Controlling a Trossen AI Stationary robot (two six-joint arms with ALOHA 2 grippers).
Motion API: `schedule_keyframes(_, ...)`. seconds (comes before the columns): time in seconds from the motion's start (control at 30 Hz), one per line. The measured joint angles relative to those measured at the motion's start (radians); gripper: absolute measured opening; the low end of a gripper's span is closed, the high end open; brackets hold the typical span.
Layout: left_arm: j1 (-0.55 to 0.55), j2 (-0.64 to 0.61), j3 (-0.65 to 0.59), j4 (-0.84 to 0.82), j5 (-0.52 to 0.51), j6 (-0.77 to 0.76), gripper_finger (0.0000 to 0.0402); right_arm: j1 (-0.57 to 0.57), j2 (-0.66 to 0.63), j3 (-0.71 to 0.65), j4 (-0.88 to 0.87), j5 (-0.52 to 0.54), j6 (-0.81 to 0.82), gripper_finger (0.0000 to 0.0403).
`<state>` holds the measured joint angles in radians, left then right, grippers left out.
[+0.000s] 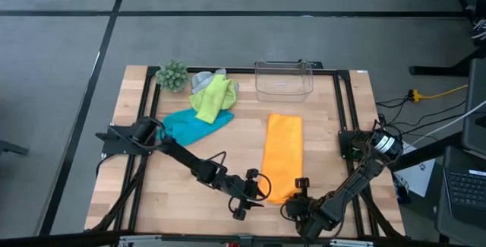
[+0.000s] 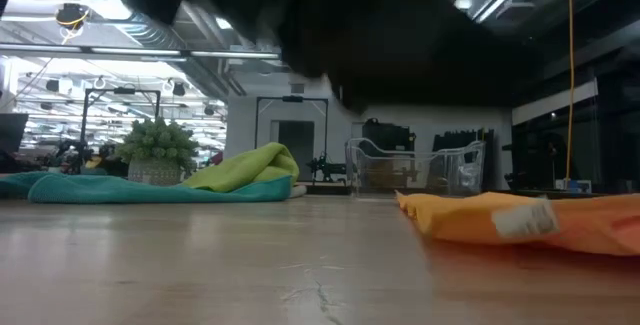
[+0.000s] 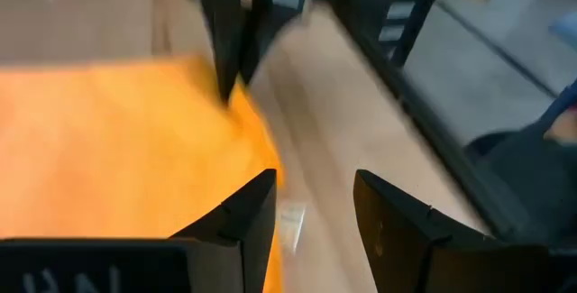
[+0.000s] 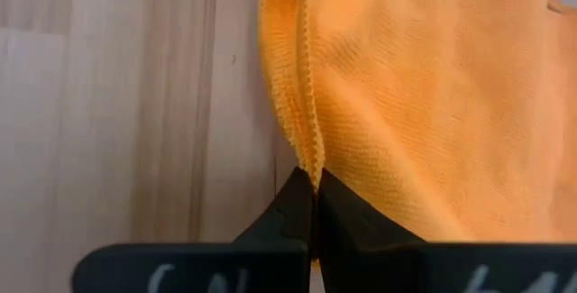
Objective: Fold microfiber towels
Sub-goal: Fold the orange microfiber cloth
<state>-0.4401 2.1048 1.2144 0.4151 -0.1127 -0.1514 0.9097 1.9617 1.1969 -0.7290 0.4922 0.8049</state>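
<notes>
Wooden table (image 1: 190,201), right tool (image 4: 314,205) pinching orange towel (image 4: 424,104)

Overhead cam slanting down on the whole table (image 1: 190,175). Low cam level at tabletop, facing 12 o'clock into the room. Wrist cams right up close on the orange towel (image 4: 424,104), shared by all four.

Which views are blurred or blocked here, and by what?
Low view: a dark, unfocused arm mass fills the top; the orange towel stays readable. Left wrist view: motion-smeared throughout. Right wrist view: sharp on the towel hem pinched in the right gripper. High view: evenly lit.
</notes>
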Motion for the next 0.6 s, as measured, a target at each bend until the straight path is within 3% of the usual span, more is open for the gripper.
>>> schedule_keyframes(0.2, 0.01, 0.078, 0.068, 0.002, -0.004, -0.002, 0.0144, -0.017, -0.001, 0.0, 0.007, -0.025, 0.001, 0.0004)
schedule_keyframes(0.4, 0.009, 0.086, 0.173, -0.228, -0.029, 0.012, 0.0163, -0.029, -0.003, 0.001, 0.017, -0.049, 0.001, 0.0004)
schedule_keyframes(0.6, 0.015, 0.092, 0.186, -0.273, -0.065, 0.029, 0.0172, -0.03, -0.004, 0.002, 0.043, -0.049, -0.002, 0.0004)
